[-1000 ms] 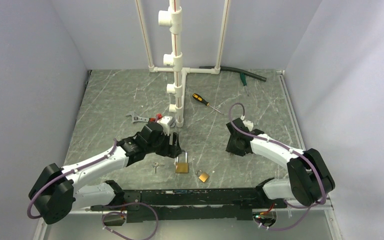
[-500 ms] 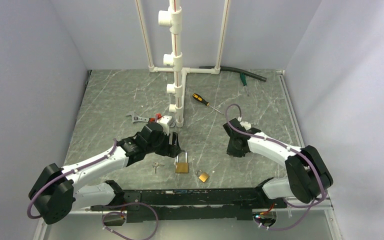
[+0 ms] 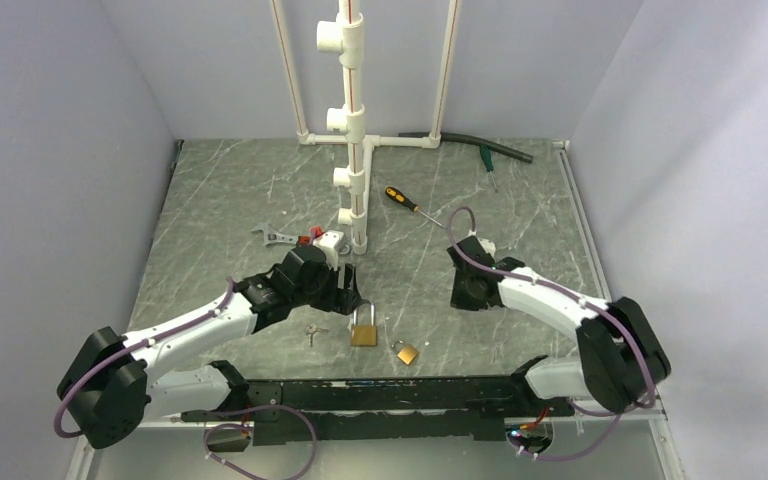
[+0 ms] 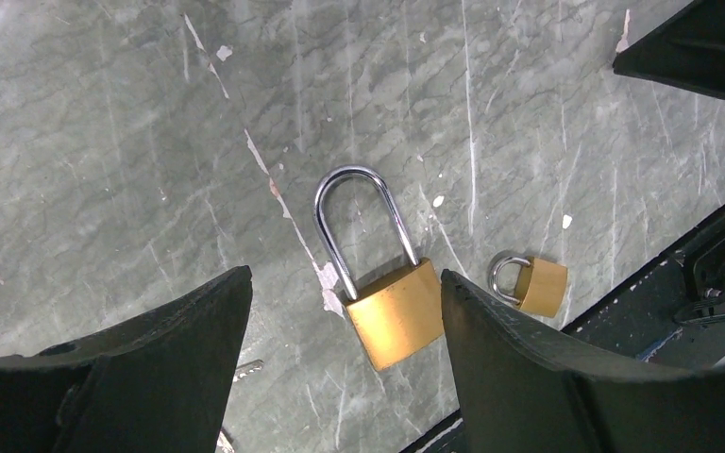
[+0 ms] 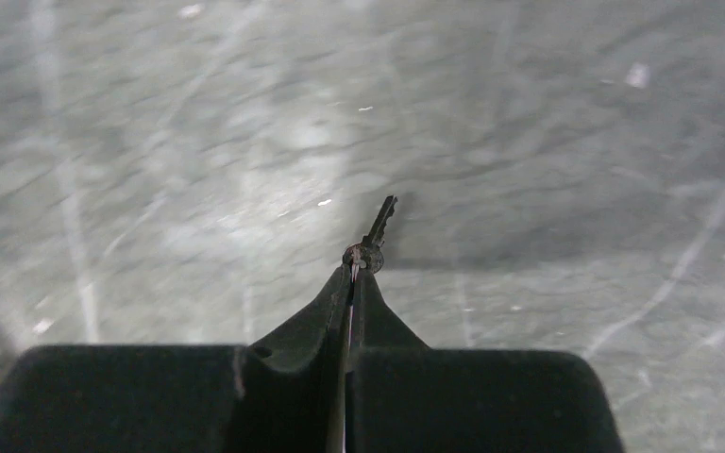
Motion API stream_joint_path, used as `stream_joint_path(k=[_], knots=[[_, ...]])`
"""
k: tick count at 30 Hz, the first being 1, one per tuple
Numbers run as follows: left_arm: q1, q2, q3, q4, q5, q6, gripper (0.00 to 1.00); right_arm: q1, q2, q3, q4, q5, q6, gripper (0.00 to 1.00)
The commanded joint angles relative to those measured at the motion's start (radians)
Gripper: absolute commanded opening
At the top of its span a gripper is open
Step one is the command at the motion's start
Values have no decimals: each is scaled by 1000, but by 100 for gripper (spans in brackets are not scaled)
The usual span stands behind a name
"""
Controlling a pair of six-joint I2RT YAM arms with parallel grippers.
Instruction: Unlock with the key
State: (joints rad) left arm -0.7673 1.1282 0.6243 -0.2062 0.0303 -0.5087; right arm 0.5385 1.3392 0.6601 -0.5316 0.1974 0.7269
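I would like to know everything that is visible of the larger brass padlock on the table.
The larger padlock has a squarish brass body and a long shiny steel shackle, whose two legs seem to enter the body. It lies flat on the grey marbled table, the smaller padlock apart beside it. The open left hand hovers over it, one finger on each side, not touching.

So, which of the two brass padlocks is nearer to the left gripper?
The larger padlock, with the long steel shackle: it shows between the left gripper's fingers. The smaller padlock lies farther out, beyond one finger.
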Motion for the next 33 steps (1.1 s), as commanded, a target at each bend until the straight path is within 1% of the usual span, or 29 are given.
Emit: stream_joint_path(k=[1, 4, 7, 10, 13, 16, 21, 23, 26, 29, 33], knots=[[-4, -6, 31, 46, 35, -10, 78, 13, -156, -40, 161, -199, -144, 0], [-3, 7, 37, 88, 79, -37, 77, 20, -268, -88, 271, -346, -176, 0], [-3, 18, 45, 116, 122, -69, 75, 31, -366, -125, 365, -461, -193, 0], [-3, 16, 49, 141, 162, -109, 76, 43, -447, -157, 437, -562, -221, 0], [-3, -3, 49, 182, 210, -159, 76, 70, -527, -183, 513, -632, -248, 0], [-4, -45, 52, 238, 253, -200, 75, 100, -569, -200, 594, -707, -275, 0], [-4, -106, 72, 258, 259, -275, 71, 212, -600, -208, 673, -709, -340, 0], [-3, -113, 92, 233, 263, -281, 70, 279, -590, -188, 669, -669, -390, 0], [-3, -128, 107, 212, 265, -284, 68, 376, -550, -155, 640, -567, -440, 0], [-4, -143, 106, 208, 260, -287, 65, 418, -510, -133, 637, -496, -455, 0], [-3, -149, 108, 136, 247, -285, 64, 465, -485, -116, 643, -406, -468, 0]])
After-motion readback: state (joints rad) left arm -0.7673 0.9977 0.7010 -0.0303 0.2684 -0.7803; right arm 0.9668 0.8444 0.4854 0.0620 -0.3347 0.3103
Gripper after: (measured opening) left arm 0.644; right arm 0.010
